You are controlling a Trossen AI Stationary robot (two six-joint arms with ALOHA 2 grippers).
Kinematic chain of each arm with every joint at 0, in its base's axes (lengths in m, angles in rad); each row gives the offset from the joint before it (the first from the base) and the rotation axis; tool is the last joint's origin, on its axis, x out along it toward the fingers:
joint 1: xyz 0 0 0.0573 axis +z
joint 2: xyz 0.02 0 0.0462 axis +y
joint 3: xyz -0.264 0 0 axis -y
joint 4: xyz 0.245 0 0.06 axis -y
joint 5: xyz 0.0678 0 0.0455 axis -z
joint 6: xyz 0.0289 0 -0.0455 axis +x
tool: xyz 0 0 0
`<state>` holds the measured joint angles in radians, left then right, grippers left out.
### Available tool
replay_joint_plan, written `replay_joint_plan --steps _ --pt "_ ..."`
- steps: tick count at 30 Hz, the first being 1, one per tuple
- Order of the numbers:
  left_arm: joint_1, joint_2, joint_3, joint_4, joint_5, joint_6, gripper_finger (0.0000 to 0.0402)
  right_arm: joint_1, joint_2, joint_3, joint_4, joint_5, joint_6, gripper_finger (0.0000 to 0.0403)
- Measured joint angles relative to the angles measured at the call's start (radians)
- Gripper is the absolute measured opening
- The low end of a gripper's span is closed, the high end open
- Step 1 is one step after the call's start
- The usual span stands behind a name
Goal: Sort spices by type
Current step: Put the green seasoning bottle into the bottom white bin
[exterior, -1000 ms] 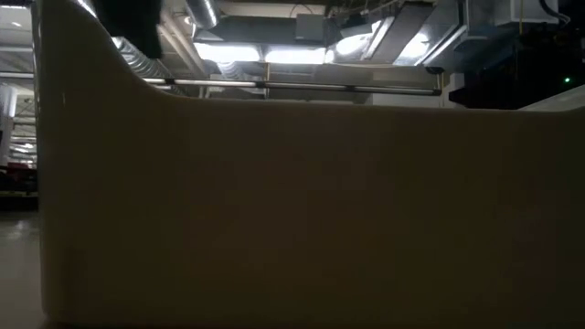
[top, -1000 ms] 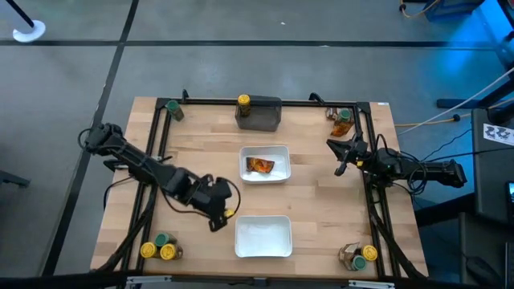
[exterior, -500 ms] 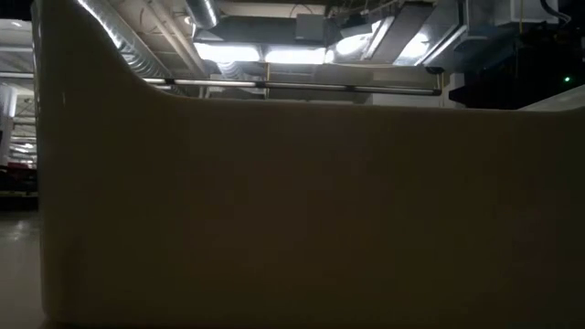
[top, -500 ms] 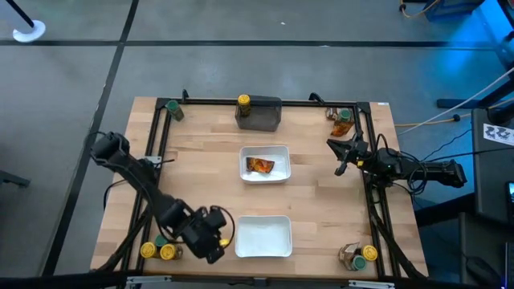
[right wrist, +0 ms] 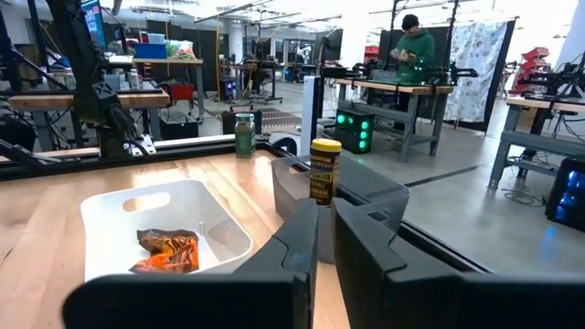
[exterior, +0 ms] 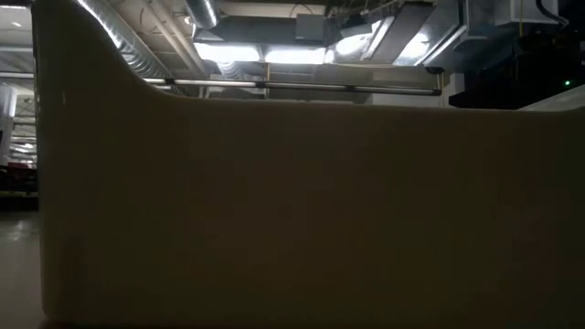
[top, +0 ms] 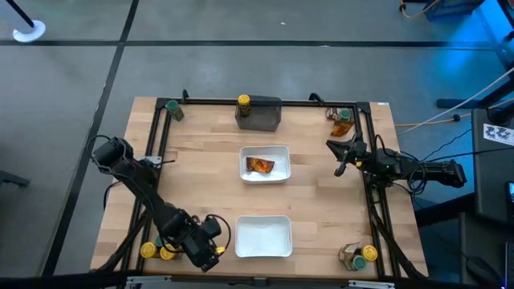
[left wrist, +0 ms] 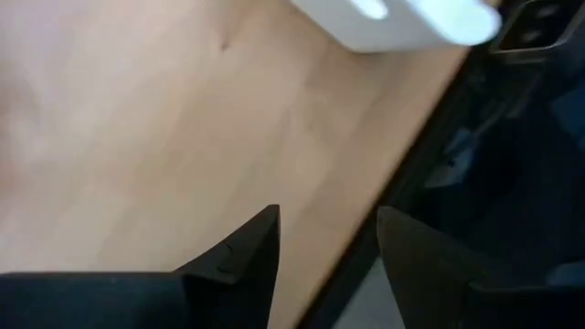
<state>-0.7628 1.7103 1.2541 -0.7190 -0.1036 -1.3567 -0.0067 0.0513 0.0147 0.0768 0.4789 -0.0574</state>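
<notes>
1. Your bench is pale wood inside a black frame. Read the high view as a dial, with 12 at the far edge.
2. Your left tool sits at 7 o'clock, just beside the near tray. Its fingers are spread, and bare wood and the black frame show between them.
3. Your right tool hangs at 3 o'clock by the frame. Its fingers are pressed together on nothing.
4. The far tray lies at the centre of the dial. It holds one orange-brown sachet.
5. The near tray at 6 o'clock holds nothing.
6. The dark grey bin stands at 12 o'clock. A yellow-lidded jar stands at its corner. That jar carries a dark label, seen in the right wrist view, but you cannot read its writing.
7. A green-lidded jar stands at 11 o'clock.
8. At 1 o'clock, another green-lidded jar touches a second sachet.
9. At 7 o'clock, two yellow-lidded jars stand by the left arm.
10. At 5 o'clock, a yellow-lidded jar stands just beside a brownish sachet.
</notes>
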Motion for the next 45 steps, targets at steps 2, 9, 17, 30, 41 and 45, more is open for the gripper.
replay_joint_plan --steps 2,9,17,30,41,45 --pt "0.000 0.000 -0.004 -0.006 -0.039 0.015 0.0169 0.000 0.000 0.000 -0.001 0.000 0.000 0.0037" --pt "0.065 0.000 -0.012 -0.074 -0.076 0.050 0.0169 0.000 0.000 0.000 -0.007 0.000 0.000 0.0037" --pt "0.152 0.000 -0.012 -0.107 0.000 0.192 0.0169 0.000 0.000 0.000 -0.009 0.000 0.000 0.0037" --pt "0.283 0.000 -0.013 -0.136 0.042 0.421 0.0169 0.000 0.000 0.000 -0.010 0.007 -0.005 0.0037" --pt "0.298 0.000 -0.013 -0.211 0.088 0.453 0.0169 0.000 0.000 -0.001 0.006 0.011 -0.034 0.0037" --pt "0.292 -0.004 -0.013 -0.253 0.187 0.459 0.0169 0.000 0.000 -0.001 0.006 0.010 -0.034 0.0037"
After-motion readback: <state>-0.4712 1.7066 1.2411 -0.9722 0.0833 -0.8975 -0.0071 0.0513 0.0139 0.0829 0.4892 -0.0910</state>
